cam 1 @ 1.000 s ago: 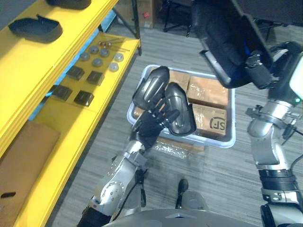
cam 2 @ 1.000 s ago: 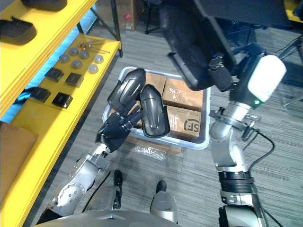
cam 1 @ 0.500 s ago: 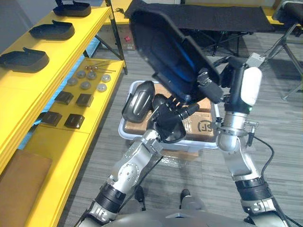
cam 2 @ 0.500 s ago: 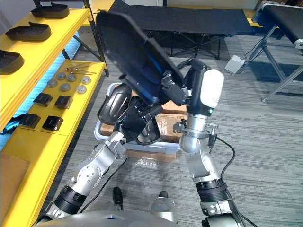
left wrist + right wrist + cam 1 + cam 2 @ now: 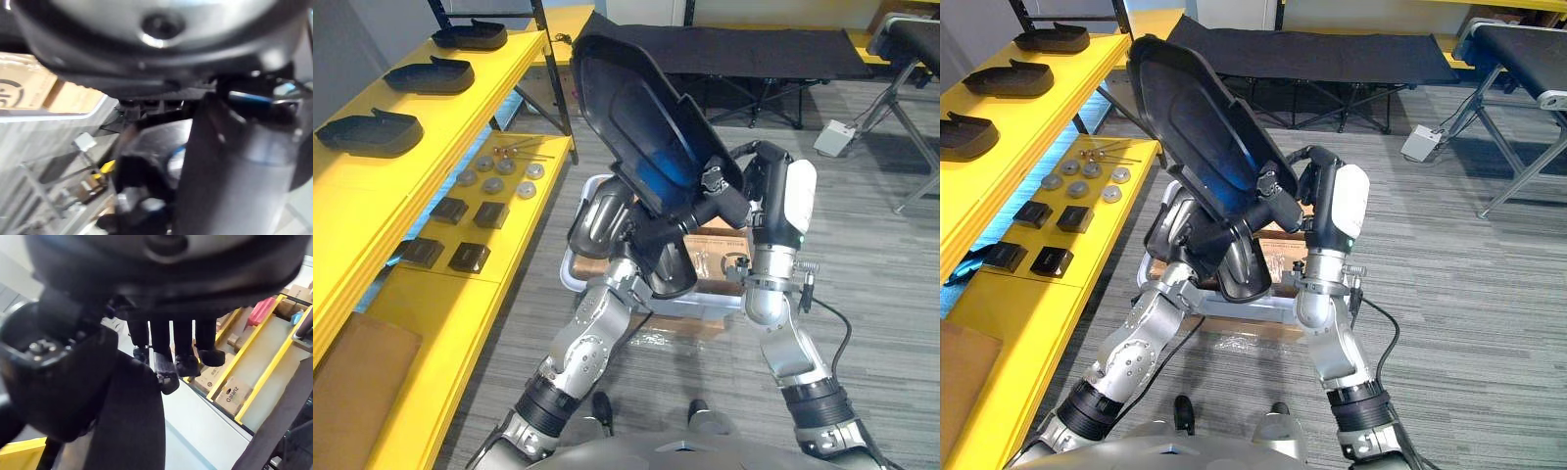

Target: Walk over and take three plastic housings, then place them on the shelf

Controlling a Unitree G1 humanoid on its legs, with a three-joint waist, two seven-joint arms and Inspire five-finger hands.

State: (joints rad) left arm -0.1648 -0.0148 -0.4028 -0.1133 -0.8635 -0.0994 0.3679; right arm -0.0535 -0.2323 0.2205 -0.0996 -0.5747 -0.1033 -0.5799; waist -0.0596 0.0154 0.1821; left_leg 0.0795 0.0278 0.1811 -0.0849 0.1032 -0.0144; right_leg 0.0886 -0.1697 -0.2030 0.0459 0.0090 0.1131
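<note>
1. My right hand [image 5: 717,192] is clamped on the lower edge of the big black housing [image 5: 641,122]. It stands tilted with its hollow side facing me, and its top edge is close to the shelf's black upright [image 5: 553,88].
2. My left hand [image 5: 1201,240] is open and empty over two smaller housings [image 5: 1242,274], lying in the grey crate [image 5: 566,277] right under the big one. Can't tell if they touch it.
3. The crate holds cardboard boxes [image 5: 720,259] and sits on the floor just beside the lower yellow shelf [image 5: 431,323].
4. The upper shelf [image 5: 362,186] has three black housings [image 5: 369,132] in a row, with bare board nearer me.
5. The lower shelf carries grey discs [image 5: 494,184] and small black blocks [image 5: 470,257].
6. There's open grey carpet [image 5: 881,294] on my right and a black cot [image 5: 773,44] beyond.
</note>
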